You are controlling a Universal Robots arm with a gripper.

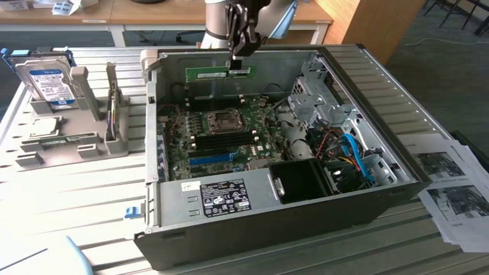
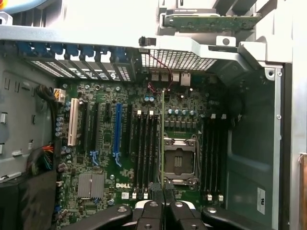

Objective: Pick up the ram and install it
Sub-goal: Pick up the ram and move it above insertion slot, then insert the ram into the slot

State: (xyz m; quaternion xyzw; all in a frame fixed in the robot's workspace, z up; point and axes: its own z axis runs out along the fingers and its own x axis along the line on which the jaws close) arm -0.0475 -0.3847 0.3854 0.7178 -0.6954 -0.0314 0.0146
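The ram [image 1: 217, 73], a thin green stick with a pale label, hangs level above the far part of the open computer case [image 1: 382, 132]. My gripper [image 1: 240, 64] is shut on its end nearer the exterior view's right. In the wrist view the ram [image 2: 163, 143] appears edge-on as a thin line running out from between the black fingers [image 2: 149, 212]. It hangs over the motherboard [image 2: 100, 158], between one bank of black memory slots [image 2: 144, 148] and the CPU socket [image 2: 179, 160]. A second bank of slots [image 2: 213, 153] lies on the socket's other side.
A bright blue slot [image 1: 210, 158] and cables [image 1: 353, 152] lie inside the case, with a labelled power supply [image 1: 221, 195] at the near side. On the exterior view's left, a grey stand [image 1: 68, 143] holds a silver hard drive [image 1: 47, 83]. Printed papers [image 1: 454, 183] lie on the exterior view's right.
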